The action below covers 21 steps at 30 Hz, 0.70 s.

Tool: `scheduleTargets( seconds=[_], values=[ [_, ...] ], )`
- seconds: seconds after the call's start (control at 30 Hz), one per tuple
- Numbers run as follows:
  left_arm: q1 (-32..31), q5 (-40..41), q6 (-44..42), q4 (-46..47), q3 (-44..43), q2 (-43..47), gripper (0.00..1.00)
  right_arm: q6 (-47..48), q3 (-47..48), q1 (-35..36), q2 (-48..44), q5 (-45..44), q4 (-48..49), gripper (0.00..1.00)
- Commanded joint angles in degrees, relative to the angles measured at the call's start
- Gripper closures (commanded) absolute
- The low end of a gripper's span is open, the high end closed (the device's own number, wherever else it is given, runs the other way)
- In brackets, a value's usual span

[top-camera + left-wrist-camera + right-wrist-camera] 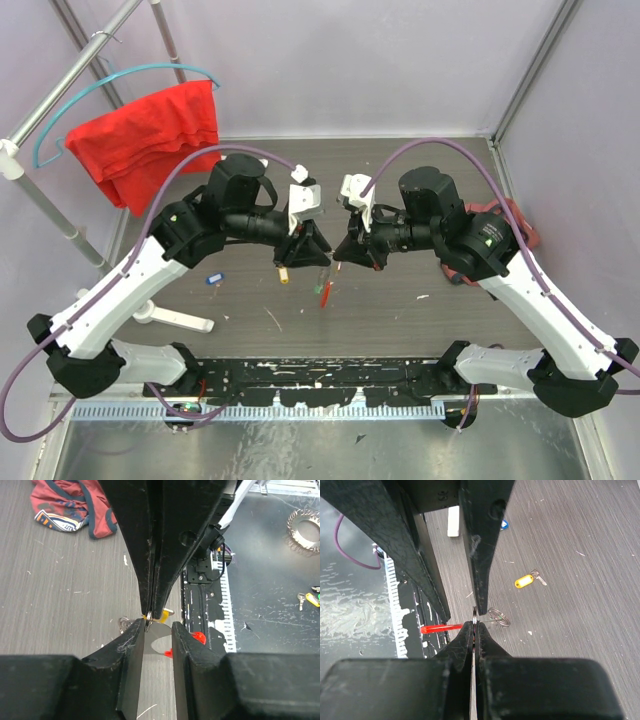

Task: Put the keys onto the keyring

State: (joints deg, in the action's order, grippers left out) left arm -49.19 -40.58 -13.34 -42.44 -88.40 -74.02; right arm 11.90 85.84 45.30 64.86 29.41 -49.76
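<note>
My right gripper [475, 624] is shut on the thin metal loop of the keyring, and the keyring's red bar [440, 628] sticks out sideways from the jaws. From above, the red bar [326, 293] hangs just under the two grippers, which meet tip to tip over the table's middle. My left gripper [157, 627] is open. Its fingers stand apart on either side of the right gripper's tip, with a pale sliver of the loop in the gap. A yellow key [525, 582] and a blue key [504, 524] lie on the table. A small split ring [499, 617] shows beside the right jaws.
A red cloth [150, 135] hangs on a blue hanger at the back left. A red and blue cloth [65, 505] lies under the right arm. Keys [307, 599] and a toothed metal ring [305, 525] rest on the black mat [320, 380]. A white part [180, 318] lies front left.
</note>
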Motion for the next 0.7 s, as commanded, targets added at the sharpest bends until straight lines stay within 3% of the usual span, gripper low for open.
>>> scheduleTargets(
  seconds=[0.0, 0.13, 0.37, 0.67],
  values=[
    [-0.1, 0.1, -0.2, 0.4, -0.5, 2.8, 0.69, 0.2, 1.9, 0.4, -1.8, 0.3, 3.1, 0.99],
    [-0.2, 0.1, 0.1, 1.1, -0.3, 2.6, 0.76, 0.2, 1.8, 0.4, -1.6, 0.9, 3.2, 0.99],
    [-0.2, -0.6, 0.5, 1.7, -0.6, 1.9, 0.71, -0.4, 1.6, 0.4, -1.7, 1.6, 4.3, 0.99],
    [-0.2, -1.8, 1.3, 2.3, -0.9, 0.1, 0.75, -0.6, 1.4, 0.4, -1.5, 2.0, 5.1, 0.99]
  ],
)
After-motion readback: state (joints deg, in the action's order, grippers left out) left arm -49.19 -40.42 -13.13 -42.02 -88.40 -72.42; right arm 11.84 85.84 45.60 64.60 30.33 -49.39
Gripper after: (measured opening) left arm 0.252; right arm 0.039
